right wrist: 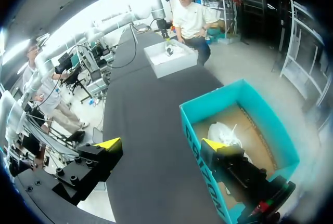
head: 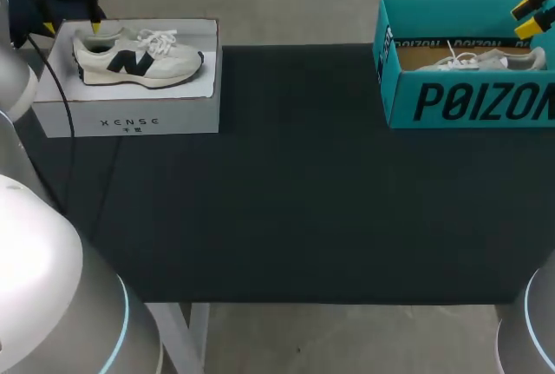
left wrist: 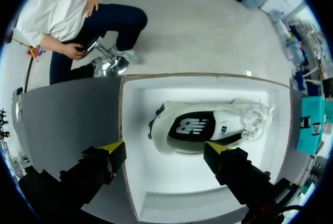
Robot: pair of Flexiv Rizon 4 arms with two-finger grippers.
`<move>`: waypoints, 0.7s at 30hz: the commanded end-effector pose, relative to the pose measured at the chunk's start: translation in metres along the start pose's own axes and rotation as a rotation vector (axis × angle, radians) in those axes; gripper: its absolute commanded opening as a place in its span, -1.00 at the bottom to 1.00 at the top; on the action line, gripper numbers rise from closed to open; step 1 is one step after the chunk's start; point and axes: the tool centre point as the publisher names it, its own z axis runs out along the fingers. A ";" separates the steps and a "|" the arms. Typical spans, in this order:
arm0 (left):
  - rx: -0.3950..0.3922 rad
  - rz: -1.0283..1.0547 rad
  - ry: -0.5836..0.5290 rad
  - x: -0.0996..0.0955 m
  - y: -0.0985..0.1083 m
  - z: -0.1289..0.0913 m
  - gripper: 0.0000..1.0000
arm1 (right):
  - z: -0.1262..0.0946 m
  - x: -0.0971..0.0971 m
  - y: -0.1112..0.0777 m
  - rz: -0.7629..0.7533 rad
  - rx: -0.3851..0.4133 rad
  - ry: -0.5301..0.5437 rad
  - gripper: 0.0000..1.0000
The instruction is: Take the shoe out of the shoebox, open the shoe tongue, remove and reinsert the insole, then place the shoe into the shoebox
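Closest, the dark worktop (head: 286, 200) runs toward two boxes at its far edge. Far left, a white shoebox (head: 130, 118) holds a white sneaker (head: 139, 60) standing on its sole; the left jaws hover above, wide open, gripping nothing. Far right, a teal shoebox (head: 468, 101) holds a white shoe (head: 486, 62); the right jaws hang over its rim, wide open, empty.

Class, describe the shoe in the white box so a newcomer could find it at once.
On the black table, find the white box at the far left corner. The shoe stands on its sole inside it, cream with white laces. Its dark side emblem sets it apart from the pale shoe in the teal box.
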 end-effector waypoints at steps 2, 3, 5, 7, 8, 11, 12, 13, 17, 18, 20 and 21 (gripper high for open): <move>-0.151 0.002 0.005 -0.002 -0.039 0.019 1.00 | 0.000 0.000 0.000 0.000 0.001 -0.001 1.00; -0.154 0.003 0.005 -0.002 -0.040 0.020 1.00 | 0.000 0.000 0.000 0.000 0.001 -0.001 1.00; -0.159 0.006 0.003 -0.001 -0.040 0.024 1.00 | 0.000 0.000 0.000 0.000 0.001 -0.001 1.00; -0.166 0.004 0.014 -0.001 -0.041 0.026 1.00 | 0.000 0.000 0.000 0.000 0.001 -0.001 1.00; -0.167 0.001 0.015 -0.001 -0.041 0.027 1.00 | 0.000 0.000 0.000 0.000 0.001 -0.001 1.00; -0.177 -0.007 0.027 0.001 -0.042 0.031 1.00 | 0.000 0.000 0.000 0.000 0.001 -0.001 1.00; -0.180 -0.005 0.028 0.001 -0.042 0.033 1.00 | 0.000 0.000 0.000 0.000 0.001 -0.001 1.00; -0.195 0.000 0.041 0.002 -0.042 0.035 1.00 | 0.000 0.000 0.000 0.000 0.001 -0.001 1.00; -0.212 0.000 0.044 0.001 -0.042 0.042 1.00 | 0.000 0.000 0.000 0.000 0.001 -0.001 1.00; -0.217 -0.001 0.044 0.001 -0.042 0.043 1.00 | 0.000 0.000 0.000 0.000 0.001 -0.001 1.00; -0.223 -0.008 0.041 0.000 -0.041 0.045 1.00 | 0.000 0.000 0.000 0.000 0.001 -0.001 1.00; -0.227 -0.011 0.036 0.000 -0.040 0.046 1.00 | 0.000 0.000 0.000 0.000 0.001 -0.001 1.00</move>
